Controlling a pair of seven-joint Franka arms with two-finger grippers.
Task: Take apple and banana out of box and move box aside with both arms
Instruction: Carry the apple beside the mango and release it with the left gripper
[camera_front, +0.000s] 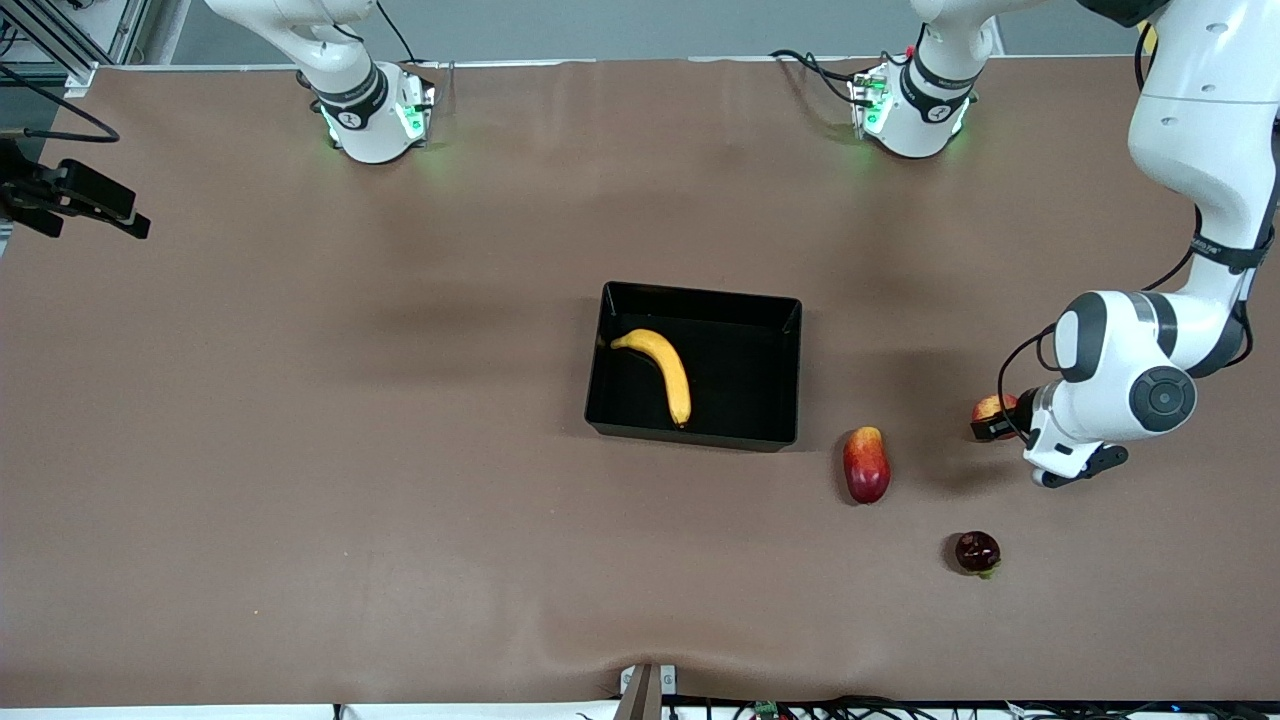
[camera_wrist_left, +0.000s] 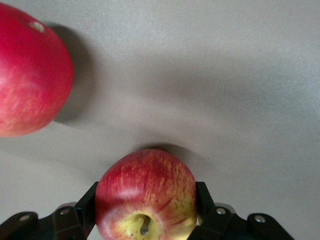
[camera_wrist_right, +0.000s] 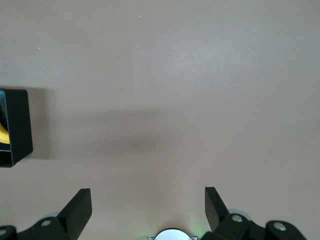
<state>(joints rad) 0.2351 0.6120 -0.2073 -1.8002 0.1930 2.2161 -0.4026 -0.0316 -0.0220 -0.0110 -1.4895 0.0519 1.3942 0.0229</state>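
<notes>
My left gripper (camera_wrist_left: 146, 210) pinches the apple (camera_wrist_left: 145, 195) between its fingers (camera_wrist_left: 86, 207), my right gripper (camera_wrist_right: 148, 210) waits wide open and empty; releasing above the tabletop (camera_wrist_left: 225, 90), it may roll.

- You see a dull brown table (camera_front: 400, 500), plain and unpatterned.
- The box (camera_front: 790, 370) is glossy black inside and out.
- The banana (camera_front: 665, 372) in it is yellow, darker at its stem tip.
- The apple (camera_wrist_left: 146, 197) is red with fine streaks, turning yellow around its stem hollow.
- The left gripper (camera_wrist_left: 146, 227) on it is black.
- The long fruit (camera_front: 866, 465) is red, shading to yellow-orange at one end.
- The small round fruit (camera_front: 977, 551) is dark red with a touch of green.
- The right gripper (camera_wrist_right: 147, 210) is black.
- Both arms (camera_front: 1150, 370) are white with black joint caps; green lights glow at their bases.
</notes>
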